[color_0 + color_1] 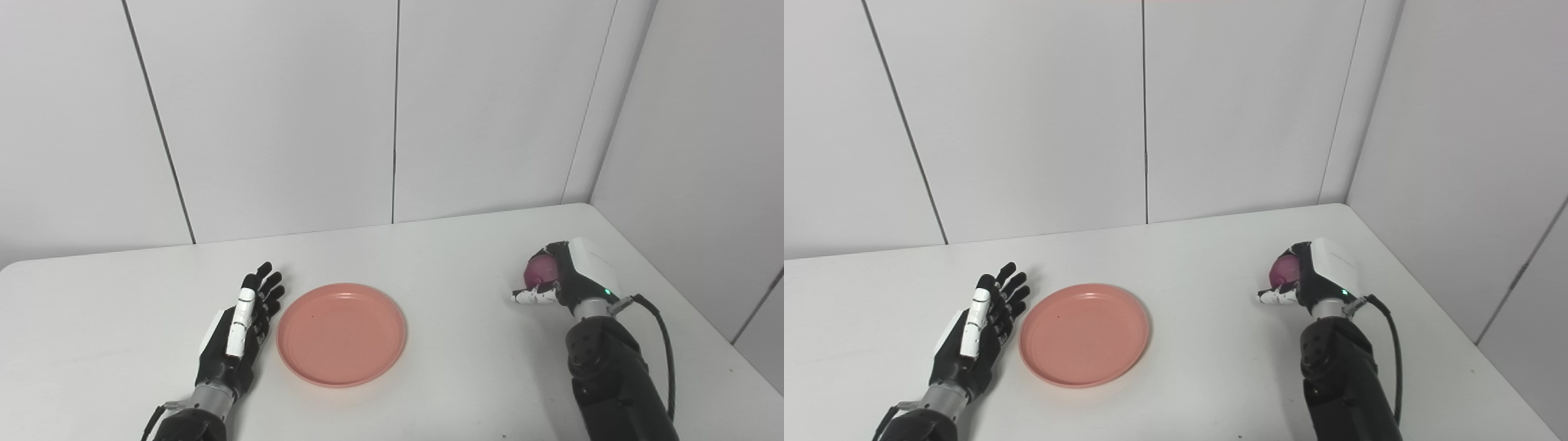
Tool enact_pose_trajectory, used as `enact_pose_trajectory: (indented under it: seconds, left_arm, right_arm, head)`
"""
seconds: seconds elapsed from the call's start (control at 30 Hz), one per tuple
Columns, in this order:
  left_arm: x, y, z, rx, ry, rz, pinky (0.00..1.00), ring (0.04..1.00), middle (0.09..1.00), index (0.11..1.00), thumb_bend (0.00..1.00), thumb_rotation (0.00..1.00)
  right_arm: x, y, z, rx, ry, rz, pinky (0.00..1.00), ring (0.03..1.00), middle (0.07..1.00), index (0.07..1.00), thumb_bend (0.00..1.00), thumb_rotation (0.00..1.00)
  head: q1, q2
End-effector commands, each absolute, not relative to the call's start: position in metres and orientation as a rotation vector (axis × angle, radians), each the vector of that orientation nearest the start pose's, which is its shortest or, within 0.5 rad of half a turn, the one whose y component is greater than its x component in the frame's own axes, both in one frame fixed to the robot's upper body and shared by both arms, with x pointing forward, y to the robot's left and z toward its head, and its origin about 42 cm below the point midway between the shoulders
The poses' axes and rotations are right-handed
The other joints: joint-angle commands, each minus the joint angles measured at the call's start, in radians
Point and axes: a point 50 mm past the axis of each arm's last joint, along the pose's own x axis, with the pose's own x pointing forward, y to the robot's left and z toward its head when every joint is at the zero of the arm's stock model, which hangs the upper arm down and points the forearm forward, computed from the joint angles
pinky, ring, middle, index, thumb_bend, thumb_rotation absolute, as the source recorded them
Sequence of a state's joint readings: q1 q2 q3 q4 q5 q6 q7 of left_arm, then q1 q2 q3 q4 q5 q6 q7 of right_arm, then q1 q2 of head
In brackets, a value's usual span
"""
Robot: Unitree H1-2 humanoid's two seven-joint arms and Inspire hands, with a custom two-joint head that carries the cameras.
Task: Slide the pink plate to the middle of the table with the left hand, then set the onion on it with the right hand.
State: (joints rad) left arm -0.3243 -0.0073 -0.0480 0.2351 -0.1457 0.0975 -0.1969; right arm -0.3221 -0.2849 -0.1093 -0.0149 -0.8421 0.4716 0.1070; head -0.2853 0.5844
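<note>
Right hand [566, 278] clenched round the onion [539, 270], near the worktop's [465, 257] right side, well apart from the plate [341, 334]; whether it's lifted clear of the surface I can't tell. Left hand [242, 331] released, fingers straight and spread, edge-on just beside the plate's left rim, maybe touching. Plate sits about mid-worktop, a little left, and holds nothing. Judging by that, the slide looks done or nearly so; onion grasped. Left to do: carry the onion over, set it on the plate, let go.
</note>
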Motion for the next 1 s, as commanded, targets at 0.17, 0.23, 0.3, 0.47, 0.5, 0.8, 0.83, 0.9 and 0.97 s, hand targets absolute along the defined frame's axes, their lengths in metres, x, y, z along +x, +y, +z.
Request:
enact_pose_trajectory:
  seconds: [0.17,0.23,0.3,0.47,0.5,0.8,0.83,0.9,0.97]
  left_arm:
    - [0.389,0.145,0.153,-0.133,-0.06,-0.37,1.0,0.972,0.974,0.964,0.7,1.0]
    - [0.389,0.144,0.154,-0.138,-0.06,-0.369,1.0,0.973,0.975,0.965,0.7,1.0]
    - [0.389,0.143,0.154,-0.14,-0.062,-0.368,1.0,0.973,0.975,0.966,0.7,1.0]
    - [0.39,0.142,0.153,-0.139,-0.06,-0.367,1.0,0.973,0.971,0.962,0.7,1.0]
    - [0.39,0.142,0.152,-0.139,-0.061,-0.367,1.0,0.973,0.972,0.962,0.69,1.0]
    - [0.389,0.142,0.156,-0.128,-0.07,-0.362,1.0,0.97,0.972,0.962,0.7,1.0]
    - [0.389,0.142,0.156,-0.127,-0.071,-0.361,1.0,0.971,0.973,0.963,0.7,1.0]
    - [0.389,0.142,0.157,-0.127,-0.069,-0.36,1.0,0.97,0.971,0.96,0.7,1.0]
    - [0.389,0.142,0.157,-0.131,-0.066,-0.361,1.0,0.973,0.971,0.959,0.7,1.0]
  right_arm:
    - [0.375,-0.309,0.245,-0.983,-0.024,-0.379,0.13,0.407,0.503,0.491,0.51,0.0]
    - [0.374,-0.3,0.249,-0.985,-0.046,-0.349,0.14,0.406,0.505,0.489,0.51,0.0]
    - [0.373,-0.289,0.251,-0.995,-0.061,-0.306,0.15,0.403,0.505,0.489,0.51,0.0]
    - [0.37,-0.265,0.247,-1.001,-0.079,-0.215,0.17,0.398,0.507,0.489,0.51,0.0]
    - [0.37,-0.26,0.245,-1.001,-0.084,-0.197,0.19,0.378,0.488,0.514,0.51,0.0]
    - [0.371,-0.224,0.236,-0.995,-0.117,-0.061,0.24,0.353,0.474,0.559,0.5,0.0]
    - [0.371,-0.22,0.236,-0.991,-0.125,-0.049,0.24,0.352,0.473,0.562,0.5,0.0]
    - [0.372,-0.215,0.235,-0.982,-0.125,-0.031,0.24,0.385,0.503,0.514,0.51,0.0]
    - [0.373,-0.208,0.235,-0.976,-0.131,-0.004,0.24,0.4,0.515,0.495,0.51,0.0]
  head:
    - [0.016,0.0]
    - [0.018,-0.002]
    - [0.02,-0.003]
    - [0.029,-0.007]
    - [0.032,-0.007]
    - [0.057,0.002]
    - [0.057,0.002]
    - [0.057,0.002]
    - [0.067,0.001]
